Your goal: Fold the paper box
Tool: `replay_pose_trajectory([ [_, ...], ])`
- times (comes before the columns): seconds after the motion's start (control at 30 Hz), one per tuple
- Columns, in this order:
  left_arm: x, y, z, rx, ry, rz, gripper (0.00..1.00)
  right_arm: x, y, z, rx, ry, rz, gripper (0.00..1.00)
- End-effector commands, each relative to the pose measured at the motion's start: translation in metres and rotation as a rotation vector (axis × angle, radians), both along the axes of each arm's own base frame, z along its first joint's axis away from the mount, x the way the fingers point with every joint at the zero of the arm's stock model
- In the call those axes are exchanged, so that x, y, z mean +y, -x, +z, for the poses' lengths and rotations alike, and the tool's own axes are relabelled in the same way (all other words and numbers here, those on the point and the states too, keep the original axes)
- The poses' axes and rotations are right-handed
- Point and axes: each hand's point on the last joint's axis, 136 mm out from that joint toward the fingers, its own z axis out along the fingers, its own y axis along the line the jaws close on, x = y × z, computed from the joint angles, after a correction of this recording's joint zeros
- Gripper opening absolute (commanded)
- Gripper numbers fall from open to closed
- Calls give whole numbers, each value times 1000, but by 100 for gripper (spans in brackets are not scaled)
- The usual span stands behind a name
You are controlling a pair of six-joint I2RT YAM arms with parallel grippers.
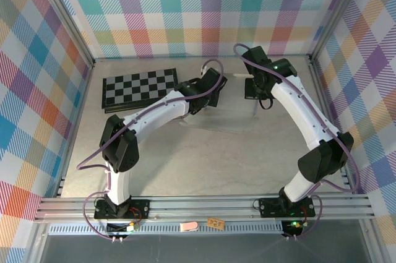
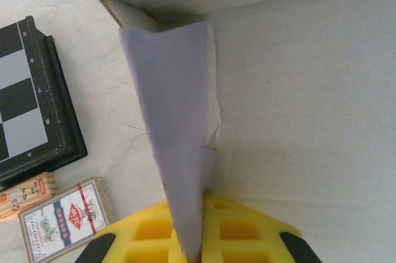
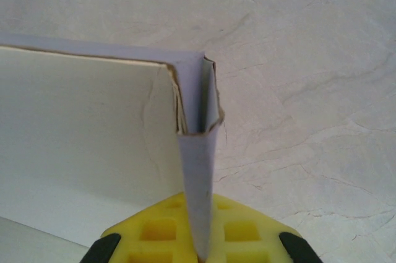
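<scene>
The grey marbled worktop carries a black-and-white checkerboard at its far left. Just right of the board, between the two arms, stands the paper box, its walls raised, lavender outside and cream inside. The left tool is pressed together on a lavender flap at one end of the box. The right tool pinches a lavender wall at a folded corner. A patterned card pack lies near the board, with a small wooden block beside it.
</scene>
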Motion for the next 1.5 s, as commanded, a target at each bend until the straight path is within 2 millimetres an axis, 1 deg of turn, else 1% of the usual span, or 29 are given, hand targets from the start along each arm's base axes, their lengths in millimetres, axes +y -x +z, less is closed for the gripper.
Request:
replay_pose_trajectory([
  [0.0,13,0,-15,31,-86,-2,0,-12,10,10,-9,17,-19,0],
  [0.1,15,-1,-16,37,-105,5,0,-12,9,11,-14,21,-16,0],
  [0.27,22,-3,-12,20,-133,33,0,-12,9,12,-12,19,-15,0],
  [0.37,20,-3,-9,18,-125,26,0,-10,9,11,-10,12,-14,0],
  [0.43,16,-2,-5,22,-86,8,28,-9,8,12,-12,6,-8,0],
  [0.47,11,-2,-1,25,-38,-12,38,-8,8,13,-14,0,-5,0],
  [0.5,8,-1,3,30,17,-31,43,-6,8,13,-16,-8,-2,0],
  [0.57,3,-2,12,47,137,-63,49,-6,8,15,-17,-12,-2,0],
  [0.67,-3,-5,26,78,312,-127,51,-6,9,15,-16,-13,-4,0],
  [0.73,-5,-5,32,96,394,-172,51,-7,9,16,-16,-12,-4,0],
  [0.8,-6,-4,29,145,460,-208,51,-7,10,14,-12,-11,-7,0],
  [0.87,-7,-2,23,172,475,-234,51,-7,10,15,-14,-12,-7,0],
  [0.93,-10,1,23,187,493,-266,51,-7,10,16,-15,-15,-6,0],
  [1.0,-13,3,20,199,496,-288,51,-7,10,15,-12,-14,-6,0],
  [1.17,-8,2,9,203,444,-269,48,-6,9,16,-14,-14,-7,0],
  [1.33,-9,9,1,200,371,-298,48,-6,8,16,-13,-14,-6,0],
  [1.47,-7,16,-8,196,303,-307,46,-6,7,16,-15,-15,-7,0],
])
